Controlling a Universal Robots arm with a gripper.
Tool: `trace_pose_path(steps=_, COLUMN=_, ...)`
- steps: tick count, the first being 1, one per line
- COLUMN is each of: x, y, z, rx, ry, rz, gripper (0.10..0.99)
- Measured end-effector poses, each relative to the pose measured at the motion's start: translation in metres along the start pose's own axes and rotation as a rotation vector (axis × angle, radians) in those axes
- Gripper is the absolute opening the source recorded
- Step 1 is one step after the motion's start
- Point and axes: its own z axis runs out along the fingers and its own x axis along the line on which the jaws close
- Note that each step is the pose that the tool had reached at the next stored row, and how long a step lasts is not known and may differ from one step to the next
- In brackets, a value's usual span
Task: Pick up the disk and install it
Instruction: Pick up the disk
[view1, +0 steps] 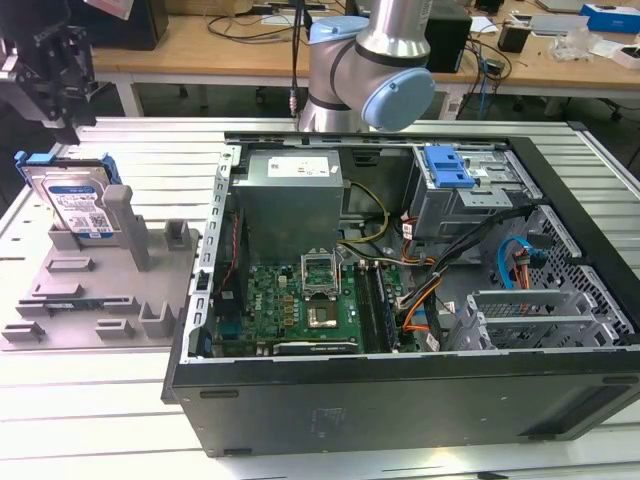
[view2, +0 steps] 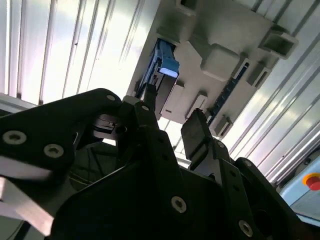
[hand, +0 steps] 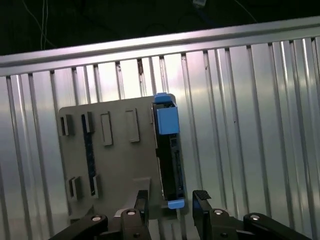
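Observation:
The disk (view1: 78, 203) is a silver hard drive with a white-and-blue label in a blue carrier. It stands on edge, leaning in a slot of the grey fixture plate (view1: 100, 290) at the exterior view's left. My black gripper (view1: 62, 118) hangs just above it, open and holding nothing. In the first wrist view the disk (hand: 169, 155) shows edge-on, and the gripper (hand: 171, 196) has one finger on either side of its near blue end without touching. In the second wrist view the gripper (view2: 170, 112) is apart from the disk (view2: 166, 65).
An open computer case (view1: 400, 400) lies on the slatted metal table (view1: 80, 420), with a grey power-supply box (view1: 290, 195), a motherboard (view1: 300, 300), cables and a drive bay with a blue latch (view1: 448, 165). The arm's base (view1: 370, 60) stands behind the case. A red button (view2: 312, 181) sits nearby.

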Motion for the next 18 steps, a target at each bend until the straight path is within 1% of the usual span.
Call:
trace_pose_path(steps=2, x=0.0000, y=0.0000, z=0.0004, rx=0.001, ry=0.0009, rz=-0.023, gripper=0.482)
trace_pose_path(steps=5, x=0.0000, y=0.0000, z=0.0004, rx=0.001, ry=0.0023, rz=-0.030, gripper=0.482)
trace_pose_path(steps=6, x=-0.0014, y=0.0003, z=0.0006, rx=0.002, ry=0.0022, rz=-0.028, gripper=0.482)
trace_pose_path(steps=7, x=-0.0046, y=0.0014, z=0.0005, rx=0.001, ry=0.0026, rz=-0.028, gripper=0.482)
trace_pose_path(steps=8, x=-0.0107, y=0.0049, z=0.0006, rx=0.001, ry=0.0029, rz=-0.028, gripper=0.482)
trace_pose_path(steps=9, x=-0.0128, y=0.0075, z=0.0007, rx=0.001, ry=0.0031, rz=-0.028, gripper=0.482)
trace_pose_path(steps=10, x=-0.0141, y=0.0127, z=0.0009, rx=0.001, ry=0.0030, rz=-0.028, gripper=0.482)
trace_pose_path(steps=12, x=-0.0138, y=0.0225, z=0.0016, rx=0.001, ry=0.0030, rz=-0.028, gripper=0.482)
trace_pose_path(steps=13, x=-0.0132, y=0.0286, z=0.0022, rx=0.001, ry=0.0030, rz=-0.029, gripper=0.482)
trace_pose_path(steps=15, x=-0.0125, y=0.0369, z=0.0031, rx=0.001, ry=0.0030, rz=-0.030, gripper=0.482)
trace_pose_path(steps=17, x=-0.0120, y=0.0417, z=0.0040, rx=0.002, ry=0.0031, rz=-0.035, gripper=0.482)
trace_pose_path(steps=18, x=-0.0119, y=0.0430, z=0.0045, rx=0.002, ry=0.0031, rz=-0.042, gripper=0.482)
